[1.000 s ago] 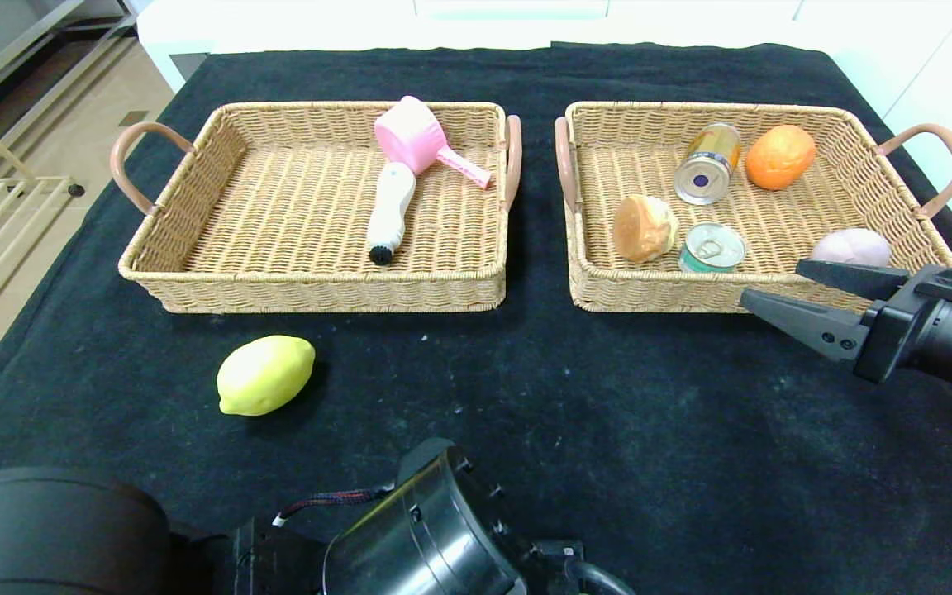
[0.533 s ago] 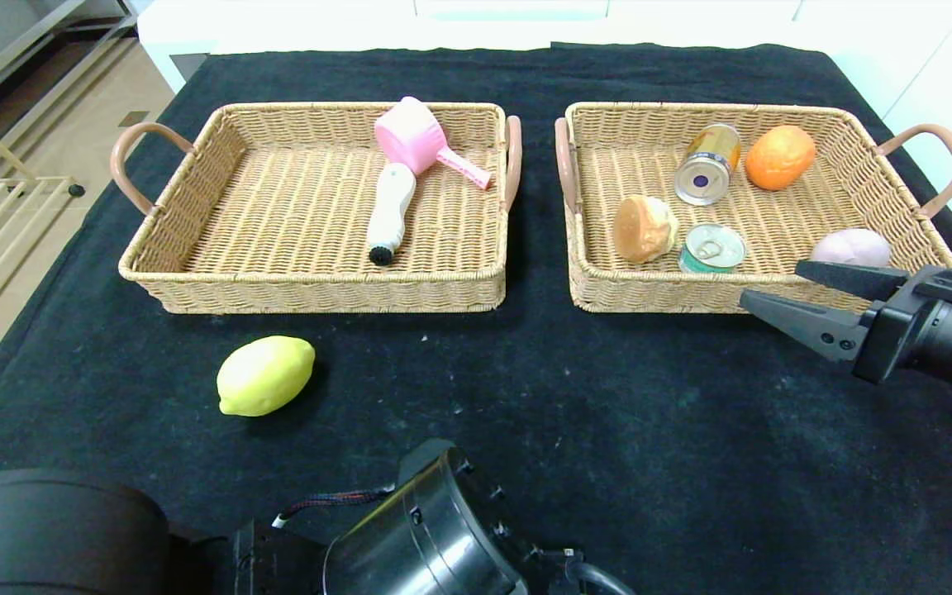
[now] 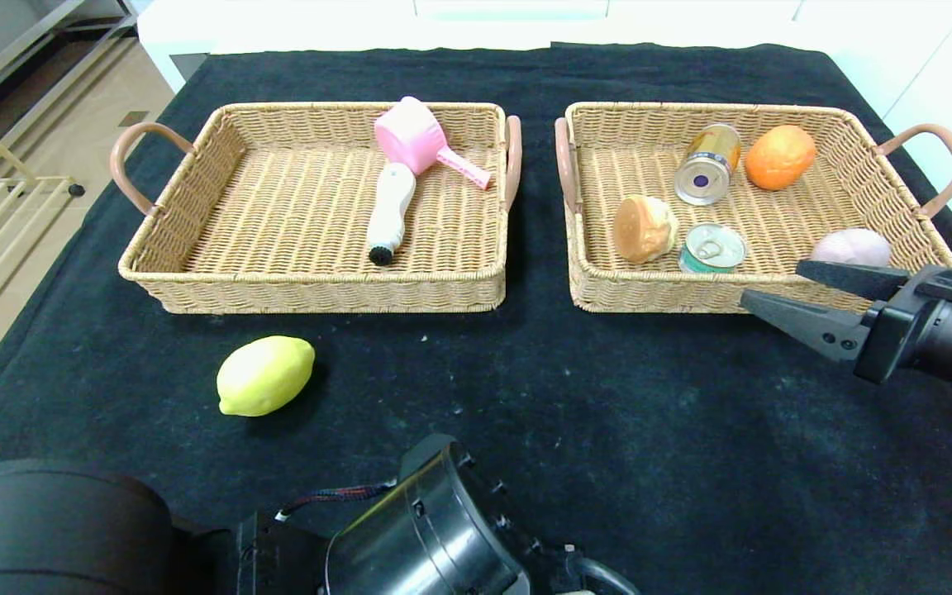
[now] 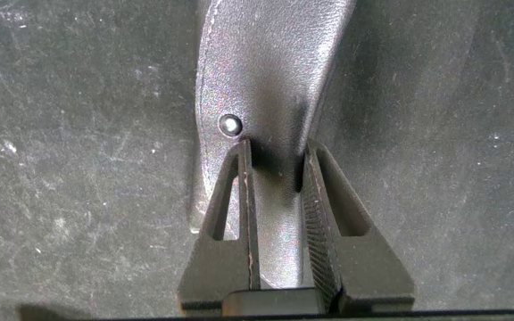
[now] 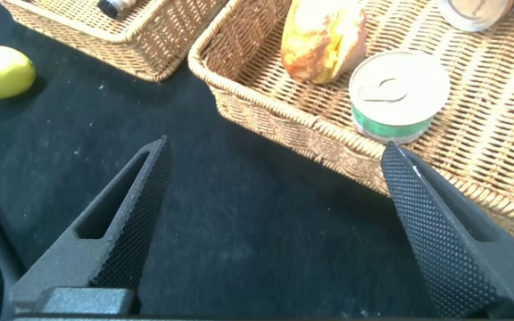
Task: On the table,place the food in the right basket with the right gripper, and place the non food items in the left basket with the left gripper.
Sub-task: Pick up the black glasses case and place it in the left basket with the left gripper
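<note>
A yellow lemon lies on the black table in front of the left basket; it also shows in the right wrist view. My right gripper is open and empty, hovering just before the front rim of the right basket, far from the lemon. In the right wrist view its jaws stand wide apart over the cloth. My left gripper is parked low at the near edge, its jaws a little apart with a black leather item between them.
The left basket holds a pink scoop and a white brush. The right basket holds a bread roll, a green can, a gold can, an orange and a pale pink item.
The left arm at the bottom of the head view has shifted slightly. The right gripper and all objects are where they were.
</note>
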`<state>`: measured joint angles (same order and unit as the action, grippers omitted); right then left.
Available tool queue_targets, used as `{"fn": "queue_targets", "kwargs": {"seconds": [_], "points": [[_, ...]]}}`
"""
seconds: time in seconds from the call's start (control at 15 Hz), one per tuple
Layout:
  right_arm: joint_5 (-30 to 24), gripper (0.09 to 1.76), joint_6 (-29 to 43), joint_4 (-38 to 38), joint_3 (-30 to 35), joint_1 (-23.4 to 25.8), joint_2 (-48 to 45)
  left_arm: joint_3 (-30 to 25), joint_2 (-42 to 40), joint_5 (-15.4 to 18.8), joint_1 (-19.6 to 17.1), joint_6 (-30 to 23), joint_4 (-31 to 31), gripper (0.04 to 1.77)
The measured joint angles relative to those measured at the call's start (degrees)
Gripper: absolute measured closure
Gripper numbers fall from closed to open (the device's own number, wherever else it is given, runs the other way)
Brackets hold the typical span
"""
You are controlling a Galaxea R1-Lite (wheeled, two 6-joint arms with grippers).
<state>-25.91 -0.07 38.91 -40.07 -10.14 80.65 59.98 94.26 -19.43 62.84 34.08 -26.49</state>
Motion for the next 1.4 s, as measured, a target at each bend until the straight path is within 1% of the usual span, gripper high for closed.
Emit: {"fn": "queue_targets", "kwargs": {"seconds": [0.13,0.2,0.4,0.73,1.07,1.4], "points": [[-0.02,0.14,0.00,-0.07,0.00,-0.05,0.02,0.44,-1.38,0.01,-0.06,-0.68,-0.18,1.44],[-0.05,0.14,0.00,-0.09,0.00,-0.05,0.05,0.79,-2.28,-0.05,-0.15,-1.26,-0.18,1.57],[-0.02,0.14,0.00,-0.13,0.09,-0.16,0.24,2.32,-5.17,-0.27,-1.82,-2.76,-0.13,1.62],[0.05,0.14,0.00,0.00,0.17,-0.29,0.93,7.02,-8.27,-0.07,-7.94,-5.67,0.15,1.63],[0.06,0.14,0.00,0.02,0.11,-0.29,1.29,12.98,-8.79,-0.18,-12.63,-12.59,0.23,1.64],[0.05,0.14,0.00,0.06,0.09,-0.29,1.34,20.00,-8.45,-0.29,-18.52,-18.30,0.39,1.64]]}}
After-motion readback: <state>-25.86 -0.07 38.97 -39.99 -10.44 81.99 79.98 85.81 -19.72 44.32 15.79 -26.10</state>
